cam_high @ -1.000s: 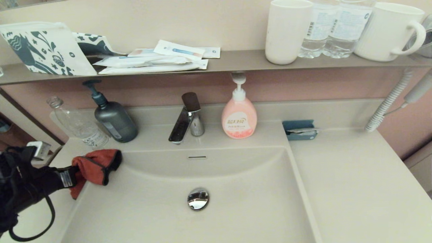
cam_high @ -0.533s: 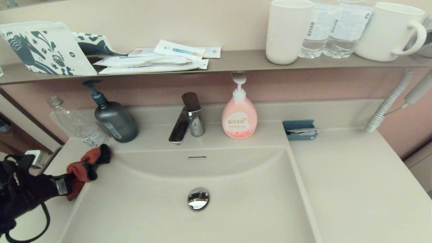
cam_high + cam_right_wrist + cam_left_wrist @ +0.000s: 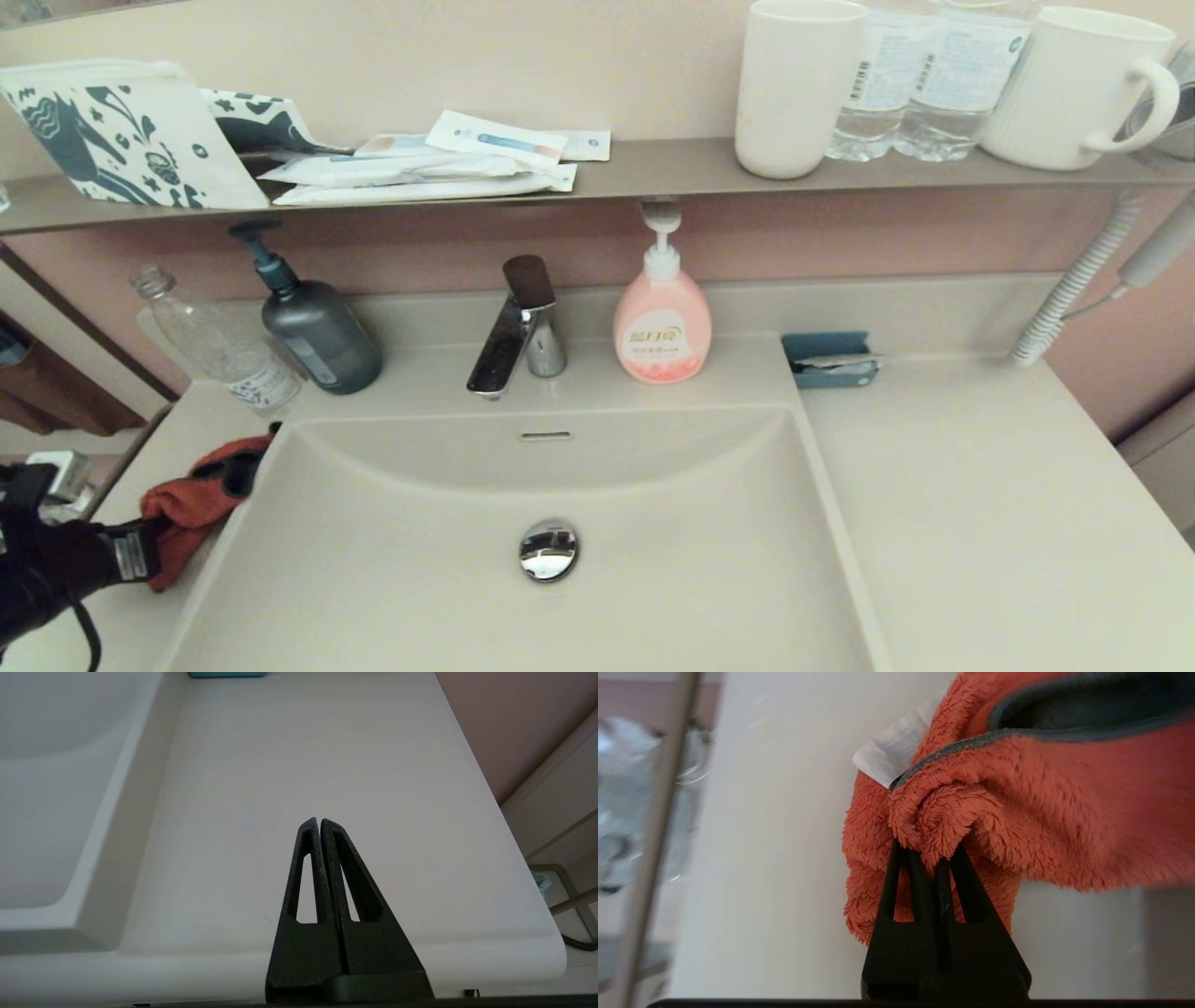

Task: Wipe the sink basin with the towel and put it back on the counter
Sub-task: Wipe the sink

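The orange-red towel with its dark trim sits bunched over the counter left of the sink basin, whose chrome drain plug and overflow slot show. My left gripper is shut on the towel's near end; in the left wrist view a fuzzy fold of the towel is pinched at the left gripper, with a white label beside it. My right gripper is shut and empty above the counter right of the basin; it is out of the head view.
Behind the basin stand a chrome faucet, a pink soap bottle, a dark grey pump bottle and a clear plastic bottle. A small blue holder sits at the back right. The wall shelf carries cups, bottles and packets.
My left gripper has pulled back and to the left with the towel, carrying it off the basin's left rim and lower over the left counter. The right arm has not moved.
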